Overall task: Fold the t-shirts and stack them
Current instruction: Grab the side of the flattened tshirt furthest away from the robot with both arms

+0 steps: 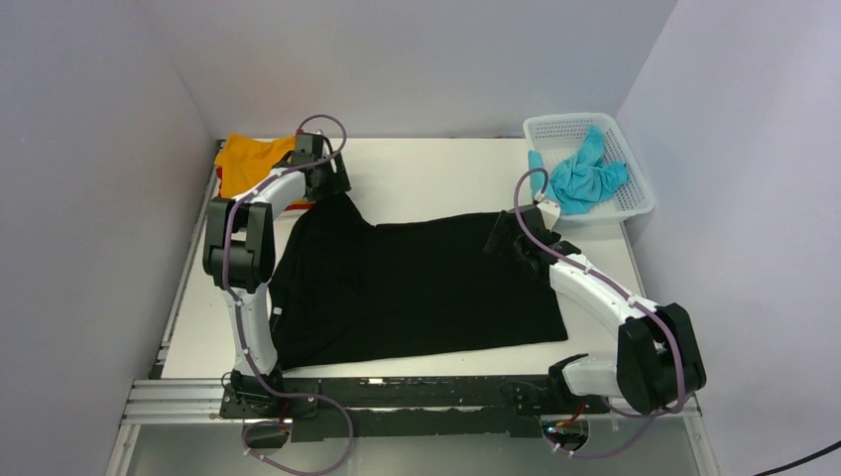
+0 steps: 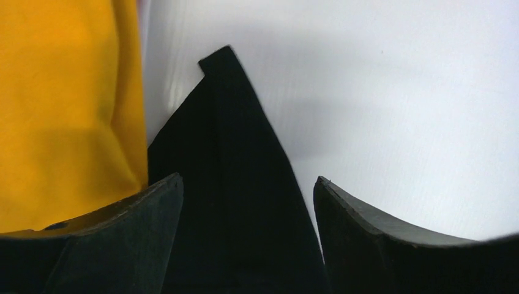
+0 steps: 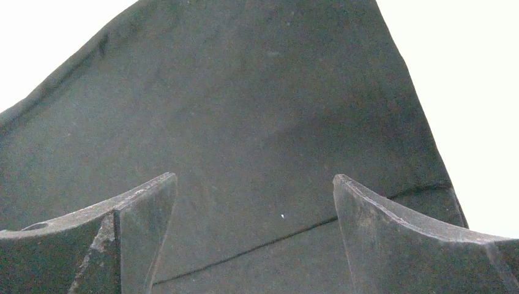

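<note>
Now left gripper [image 2: 248, 177], right gripper [image 3: 254, 176] gape — over t-shirt [image 1: 417, 283].

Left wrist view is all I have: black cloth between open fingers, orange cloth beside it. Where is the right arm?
Observer: The right end effector is at the far right edge of the black short-sleeved cloth t-shirt, fingers open.
Operator: Is that shirt folded yet?
Observer: No, it lies spread open across the white table.
Operator: Any other shirts besides the orange one?
Observer: A crumpled turquoise t-shirt sits in the white plastic lattice basket at the table's far right corner.
</note>
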You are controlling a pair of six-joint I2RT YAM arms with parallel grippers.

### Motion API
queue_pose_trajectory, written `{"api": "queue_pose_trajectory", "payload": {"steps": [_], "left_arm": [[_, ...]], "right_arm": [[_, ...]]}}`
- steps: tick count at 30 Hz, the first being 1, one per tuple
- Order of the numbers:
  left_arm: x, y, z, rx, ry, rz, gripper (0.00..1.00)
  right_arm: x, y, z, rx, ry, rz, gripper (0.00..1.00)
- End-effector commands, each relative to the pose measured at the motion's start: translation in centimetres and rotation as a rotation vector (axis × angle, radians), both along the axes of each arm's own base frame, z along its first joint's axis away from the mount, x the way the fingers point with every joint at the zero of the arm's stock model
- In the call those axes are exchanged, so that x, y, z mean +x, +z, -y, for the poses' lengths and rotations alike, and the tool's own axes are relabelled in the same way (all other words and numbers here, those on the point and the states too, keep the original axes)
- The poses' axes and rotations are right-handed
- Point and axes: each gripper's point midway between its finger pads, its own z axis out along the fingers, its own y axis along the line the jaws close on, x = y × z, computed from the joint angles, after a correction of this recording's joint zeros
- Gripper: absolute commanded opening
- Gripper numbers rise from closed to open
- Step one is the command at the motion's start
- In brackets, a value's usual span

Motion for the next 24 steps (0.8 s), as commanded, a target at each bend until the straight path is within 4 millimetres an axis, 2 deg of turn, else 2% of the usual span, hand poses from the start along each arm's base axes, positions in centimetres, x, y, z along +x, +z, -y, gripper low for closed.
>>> {"api": "queue_pose_trajectory", "payload": {"steps": [1,7,15,24], "left_arm": [[3.2,2.0,1.5,-0.036,-0.04,0.085,0.78],[4.2,0.8,1.5,-0.037,-0.026,0.075,0.7],[3.0,-0.6,-0.3,0.038,0.04,0.01,0.67],[3.8,-2.1,0.9,-0.019,0.031,0.0,0.57]], "right_arm": [[1.8,1.4,-0.7,0.028,0.021,0.044,1.0],[1.8,0.8,-0.6,0.032,0.018,0.028,1.0],[1.7,0.5,-0.3,0.034,0.011,0.022,1.0],[1.7,0.2,-0.2,0.036,0.01,0.017,1.0]]}}
